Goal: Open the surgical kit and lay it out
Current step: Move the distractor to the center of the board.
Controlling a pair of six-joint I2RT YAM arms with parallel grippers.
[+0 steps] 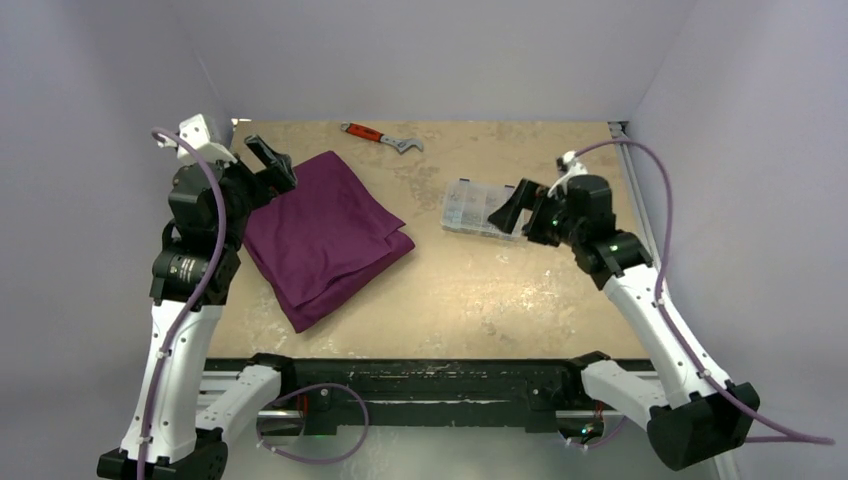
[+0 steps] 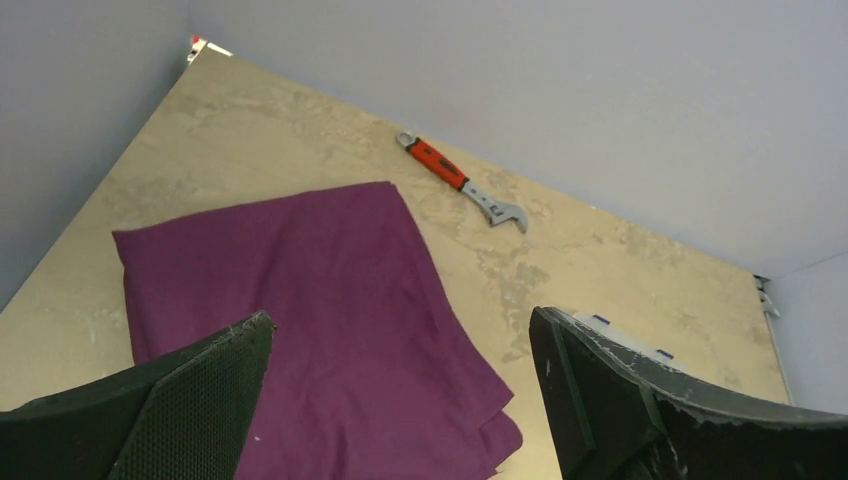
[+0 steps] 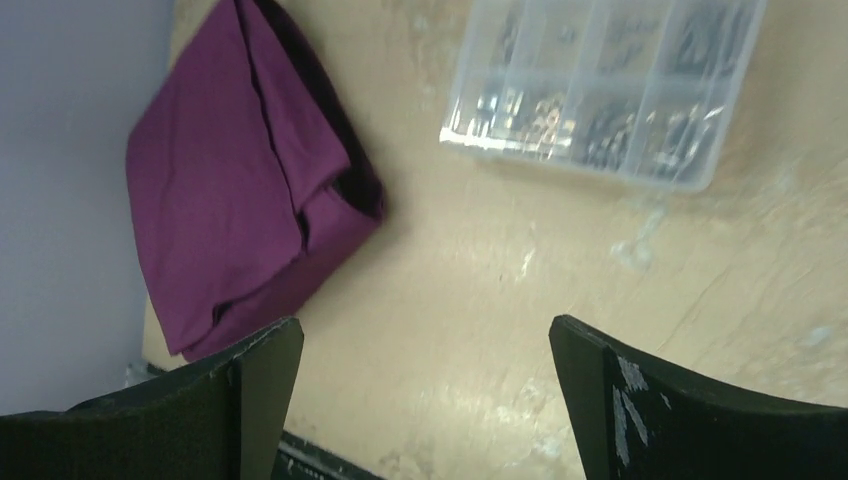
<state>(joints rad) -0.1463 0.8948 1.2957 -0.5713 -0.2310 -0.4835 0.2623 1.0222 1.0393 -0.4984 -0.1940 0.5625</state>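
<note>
Tabletop (image 1: 480,290), mottled beige, walled in pale lilac, bears folded purple cloth (image 1: 325,235); both jaws gape wide.

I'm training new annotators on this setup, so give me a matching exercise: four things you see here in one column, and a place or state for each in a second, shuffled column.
Column one
1. purple cloth
2. red-handled wrench
3. clear compartment box
4. left gripper

Column two
A. lies near the far edge of the table
B. jaws wide apart, holding nothing
C. folded, on the left side
D. right of centre, small parts in its compartments

Pairs: 1-C, 2-A, 3-D, 4-B
</note>
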